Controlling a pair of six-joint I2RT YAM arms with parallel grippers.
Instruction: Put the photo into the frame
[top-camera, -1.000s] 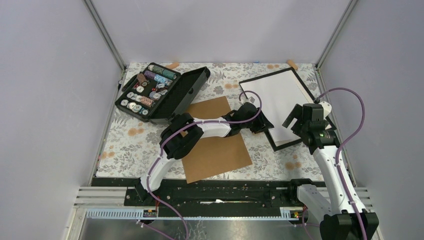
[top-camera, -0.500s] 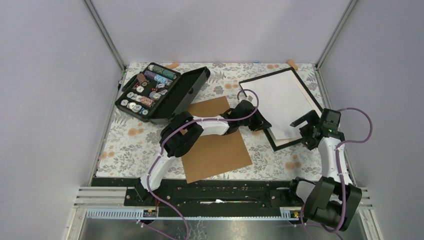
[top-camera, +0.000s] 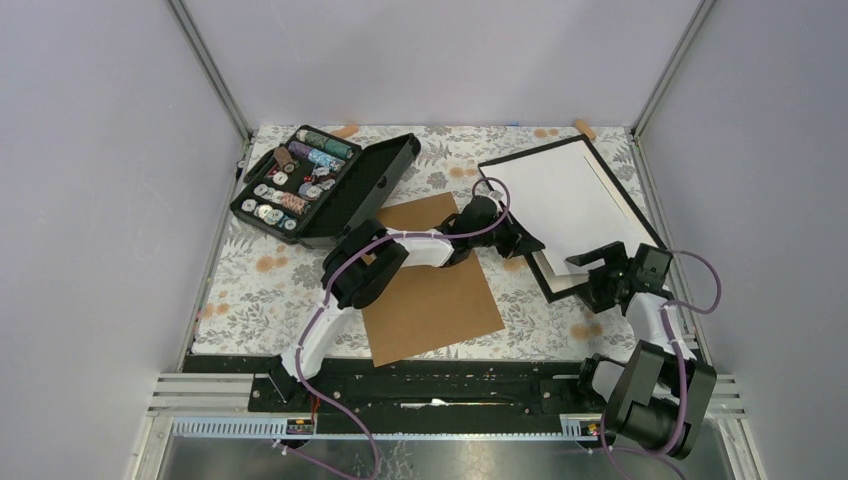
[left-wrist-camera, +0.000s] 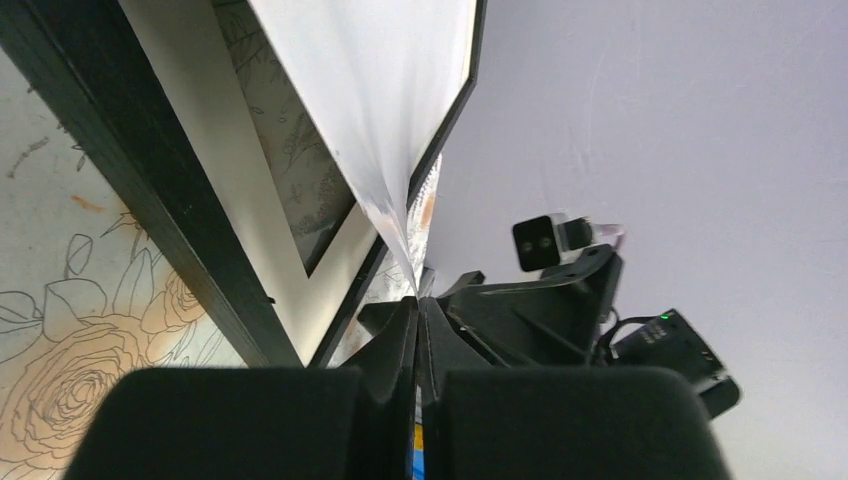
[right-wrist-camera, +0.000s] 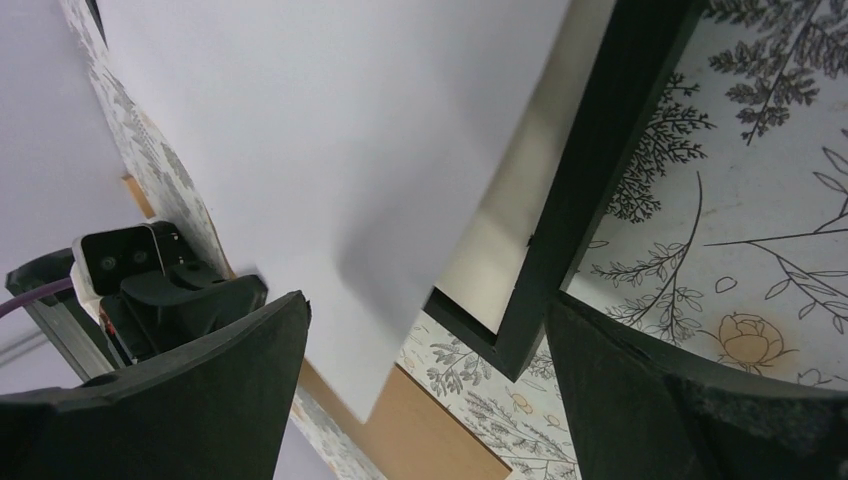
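The flowered counter (top-camera: 250, 300) carries everything, and the frame (right-wrist-camera: 600, 170) at its far right is the landmark to work from. It lies flat, back opened upward, with its cream mat showing inside the black rim, so it looks ready to take a print. The brown backing board (top-camera: 430, 290) lies to the frame's left, apart from it, probably set aside so the opening is free. Further left of the frame, well apart, an open black case of thread spools (top-camera: 330, 185) sits out of the way. The photo (top-camera: 560, 200) lies over the frame, plain white side up. Its far part rests on the mat, while the corner nearest the frame's near-left edge rises off it. The left pincer (left-wrist-camera: 417, 330) is closed on that raised corner, its fingertips pinching the sheet's edge, seemingly to steer the sheet square to the opening. The right pincer (right-wrist-camera: 430, 380) hovers at the frame's near corner with its jaws wide and holding nothing, likely placed to catch or steady the photo's near edge. Open counter lies along the frame's near side. On its right, the enclosure wall leaves little room.
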